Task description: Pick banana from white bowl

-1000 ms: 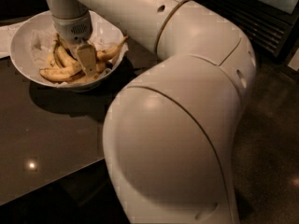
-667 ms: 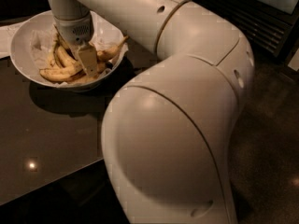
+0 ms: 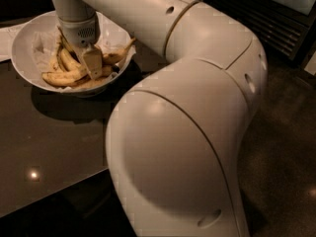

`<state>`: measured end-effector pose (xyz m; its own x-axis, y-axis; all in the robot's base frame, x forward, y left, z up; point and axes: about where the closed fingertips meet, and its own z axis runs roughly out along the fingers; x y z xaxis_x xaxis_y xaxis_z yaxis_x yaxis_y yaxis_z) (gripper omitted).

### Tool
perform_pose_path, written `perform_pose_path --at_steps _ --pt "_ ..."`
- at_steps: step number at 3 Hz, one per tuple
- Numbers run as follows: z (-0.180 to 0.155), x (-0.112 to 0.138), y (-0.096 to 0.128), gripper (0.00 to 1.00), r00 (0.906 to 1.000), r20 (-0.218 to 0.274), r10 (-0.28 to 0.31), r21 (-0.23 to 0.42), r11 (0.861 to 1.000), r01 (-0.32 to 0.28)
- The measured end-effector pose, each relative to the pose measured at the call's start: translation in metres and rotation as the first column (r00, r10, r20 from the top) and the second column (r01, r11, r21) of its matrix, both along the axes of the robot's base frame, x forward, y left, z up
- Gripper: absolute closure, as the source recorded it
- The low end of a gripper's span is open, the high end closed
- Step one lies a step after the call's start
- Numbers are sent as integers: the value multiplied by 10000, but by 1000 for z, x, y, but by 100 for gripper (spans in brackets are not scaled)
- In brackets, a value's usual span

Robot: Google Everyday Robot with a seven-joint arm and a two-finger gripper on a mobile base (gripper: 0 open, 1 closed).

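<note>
The white bowl (image 3: 20, 46), lined with crinkled white paper, stands at the top left on a dark table (image 3: 49, 137). It holds several yellow bananas. A long curved banana (image 3: 60, 79) lies along the bowl's near side. A thinner one (image 3: 120, 55) points to the right rim. My gripper (image 3: 91, 65) reaches straight down into the bowl, its tip among the bananas and touching the pile just above the long curved one. The wrist hides the bananas behind it.
My arm's large beige elbow and upper links (image 3: 187, 132) fill the middle and right of the view, over the table's edge. A flat white sheet (image 3: 4, 38) lies left of the bowl. Dark floor (image 3: 291, 147) is at the right.
The gripper has stayed in the bowl at nearly the same spot, perhaps slightly lower. The bananas have not visibly moved.
</note>
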<state>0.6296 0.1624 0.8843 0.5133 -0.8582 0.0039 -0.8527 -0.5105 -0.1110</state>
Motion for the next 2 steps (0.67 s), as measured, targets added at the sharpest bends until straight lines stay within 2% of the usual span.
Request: perform_pose_path --at_steps 1,2 --pt "0 0 0 84 10000 0 0 0 10000 0" --pt "0 0 0 100 10000 0 0 0 10000 0"
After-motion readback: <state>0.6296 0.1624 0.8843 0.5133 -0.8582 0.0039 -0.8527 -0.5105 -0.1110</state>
